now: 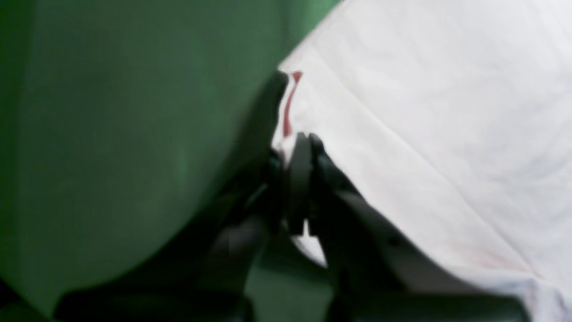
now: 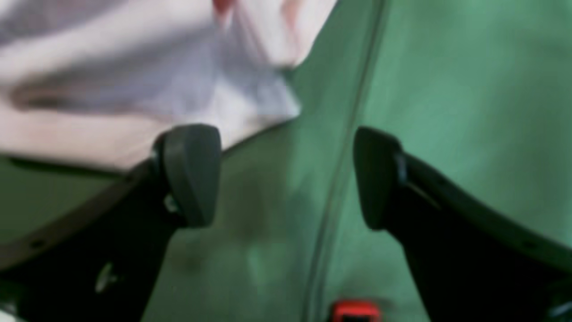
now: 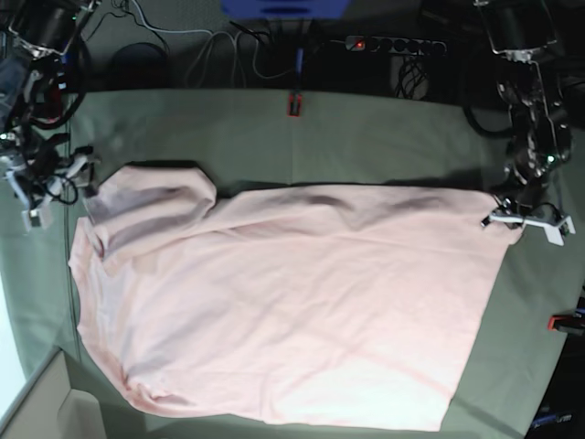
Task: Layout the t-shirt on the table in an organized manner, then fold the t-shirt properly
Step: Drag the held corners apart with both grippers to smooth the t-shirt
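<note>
Both wrist views blurred; t-shirt (image 3: 283,302) lettering hidden; hem wholly visible in base view.

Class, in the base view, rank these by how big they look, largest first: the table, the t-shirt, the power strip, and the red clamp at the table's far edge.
1. table
2. t-shirt
3. power strip
4. red clamp

The strip and clamp lie farther from the camera, so both may look smaller than they are.
</note>
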Robot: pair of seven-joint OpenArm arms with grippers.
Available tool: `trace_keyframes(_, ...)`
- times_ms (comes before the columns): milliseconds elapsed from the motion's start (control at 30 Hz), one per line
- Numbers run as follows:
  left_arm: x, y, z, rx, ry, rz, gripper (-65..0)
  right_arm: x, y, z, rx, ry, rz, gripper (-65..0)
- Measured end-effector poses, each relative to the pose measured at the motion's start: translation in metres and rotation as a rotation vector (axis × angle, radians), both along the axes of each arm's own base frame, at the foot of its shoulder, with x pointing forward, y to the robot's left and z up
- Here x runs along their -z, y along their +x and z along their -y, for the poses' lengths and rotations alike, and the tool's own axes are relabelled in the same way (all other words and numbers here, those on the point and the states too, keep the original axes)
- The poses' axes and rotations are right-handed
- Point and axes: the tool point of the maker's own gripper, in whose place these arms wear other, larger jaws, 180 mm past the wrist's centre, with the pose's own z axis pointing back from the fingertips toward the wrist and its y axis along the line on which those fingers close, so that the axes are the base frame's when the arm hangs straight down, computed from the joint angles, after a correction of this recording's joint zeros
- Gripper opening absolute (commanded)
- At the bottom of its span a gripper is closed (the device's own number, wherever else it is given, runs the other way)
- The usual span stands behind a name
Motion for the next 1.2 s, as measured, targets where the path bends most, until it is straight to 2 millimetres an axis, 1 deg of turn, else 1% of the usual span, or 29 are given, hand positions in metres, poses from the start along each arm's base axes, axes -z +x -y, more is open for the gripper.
trace_keyframes(33,0.0,0.0,0.0,0.0,0.0,0.002,-64.9,0.004,0.001,0.0,0.006,0.012,-0.006,-18.4)
trace_keyframes(100,0.0,0.0,0.0,0.0,0.0,0.0,-64.9,0.007,0.011,-0.001,0.028,0.045,0.023,-18.4)
trace_keyframes(167,0.0,0.0,0.0,-0.001,0.001,0.0,-64.9,0.012,0.018,-0.008,0.035,0.085,0.049,-18.4)
trace_keyframes(267,0.0,0.0,0.0,0.0,0.001,0.001,-64.9,0.025,0.017,-0.013,0.053,0.125,0.047,-18.4)
trace_keyframes(500,0.001,-0.001,0.0,0.0,0.0,-0.001,-64.9,0.027,0.03,-0.015,0.077,0.169,0.092,-18.5)
trace_keyframes(567,0.001,-0.002,0.0,-0.001,0.0,-0.004,-64.9,0.027,0.032,-0.015,0.084,0.18,0.114,-20.0)
trace_keyframes(600,0.002,-0.002,0.0,-0.001,-0.001,-0.006,-64.9,0.028,0.033,-0.016,0.091,0.193,0.124,-22.2)
trace_keyframes(667,0.01,-0.005,-0.002,-0.009,-0.006,-0.024,-64.9,0.029,0.035,-0.019,0.097,0.205,0.129,-29.8)
trace_keyframes(733,0.021,-0.011,-0.002,-0.016,-0.02,-0.058,-64.9,0.03,0.036,-0.024,0.094,0.211,0.124,-41.8)
trace_keyframes(800,0.025,-0.014,-0.001,-0.017,-0.024,-0.068,-64.9,0.032,0.036,-0.028,0.09,0.218,0.119,-54.1)
trace_keyframes(833,0.024,-0.014,-0.002,-0.017,-0.022,-0.066,-64.9,0.033,0.033,-0.029,0.091,0.22,0.114,-60.7)
trace_keyframes(867,0.024,-0.013,-0.003,-0.019,-0.021,-0.065,-64.9,0.034,0.031,-0.028,0.093,0.221,0.111,-65.0)
trace_keyframes(900,0.023,-0.013,-0.003,-0.02,-0.021,-0.064,-64.9,0.035,0.028,-0.028,0.095,0.223,0.109,-65.0)
trace_keyframes(1000,0.02,-0.012,-0.002,-0.015,-0.02,-0.056,-64.9,0.034,0.012,-0.025,0.07,0.177,0.05,-65.0)
trace_keyframes(1067,0.012,-0.01,-0.001,-0.009,-0.011,-0.039,-64.9,0.031,-0.008,-0.018,0.048,0.111,0.0,-65.0)
trace_keyframes(1133,0.0,-0.011,-0.002,-0.001,0.006,-0.007,-64.9,0.022,-0.028,-0.014,0.022,0.046,-0.027,-65.0)
trace_keyframes(1167,-0.005,-0.013,-0.001,0.007,0.018,0.005,-64.9,0.017,-0.038,-0.017,0.015,0.021,-0.028,-65.0)
trace_keyframes(1200,-0.007,-0.015,-0.001,0.01,0.024,0.008,-64.9,0.01,-0.044,-0.019,0.008,0.003,-0.021,-65.0)
